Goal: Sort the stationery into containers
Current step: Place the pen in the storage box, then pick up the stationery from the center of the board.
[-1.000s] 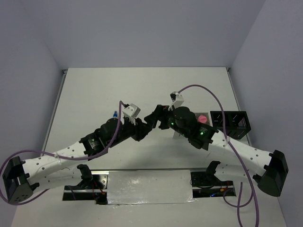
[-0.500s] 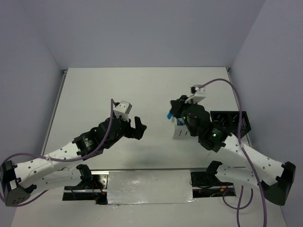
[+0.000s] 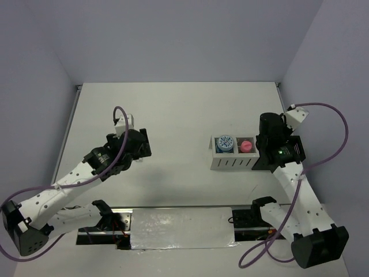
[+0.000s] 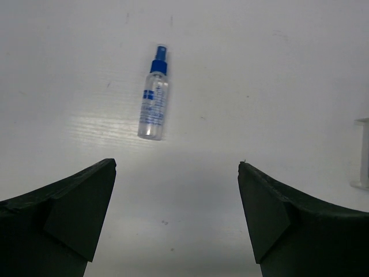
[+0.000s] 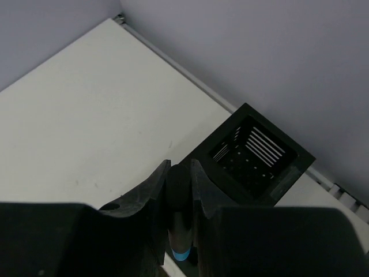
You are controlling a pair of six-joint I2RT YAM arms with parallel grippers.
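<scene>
Blue marker (image 5: 180, 242) in right gripper (image 5: 180, 167)

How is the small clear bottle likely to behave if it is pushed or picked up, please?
The bottle lies on its side and looks round, so a sideways push would probably roll it. It looks like small clear plastic, so likely light and stiff. Its smooth wall may slip when gripped.

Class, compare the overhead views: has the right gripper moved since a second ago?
Yes. The right gripper swung rightward, from left of the white organizer across to the black mesh box.
</scene>
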